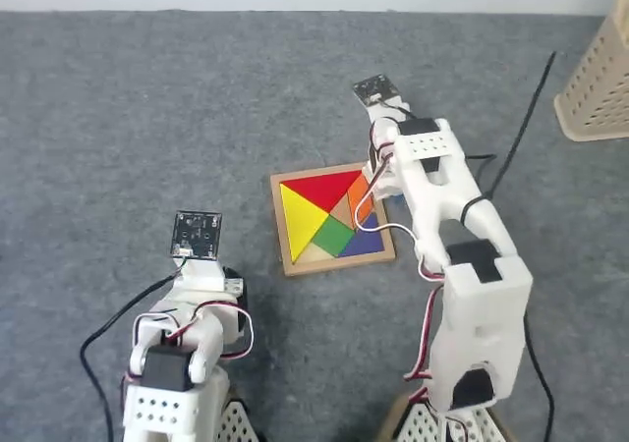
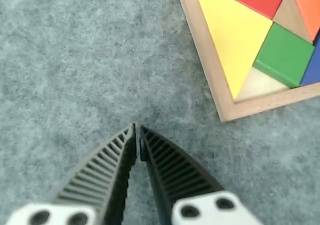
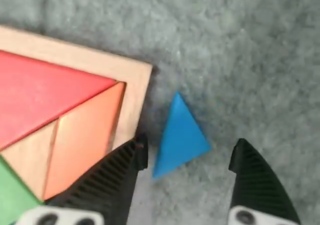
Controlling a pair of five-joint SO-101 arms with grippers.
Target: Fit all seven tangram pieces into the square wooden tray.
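Observation:
The square wooden tray [image 1: 278,216] lies mid-table holding a red triangle [image 1: 319,187], yellow triangle [image 1: 298,216], green square [image 1: 335,237], orange piece [image 1: 360,204] and dark blue piece [image 1: 366,243]. A light blue triangle [image 3: 179,136] lies on the carpet just outside the tray's rim [image 3: 137,107]. My right gripper [image 3: 192,157] is open, its fingers on either side of that triangle, one over the rim. My left gripper [image 2: 138,135] is shut with nothing in it, over carpet near the tray's corner [image 2: 225,112].
Grey carpet covers the table. A beige slotted basket [image 1: 600,79] stands at the far right edge. A black cable [image 1: 521,128] runs back from the right arm.

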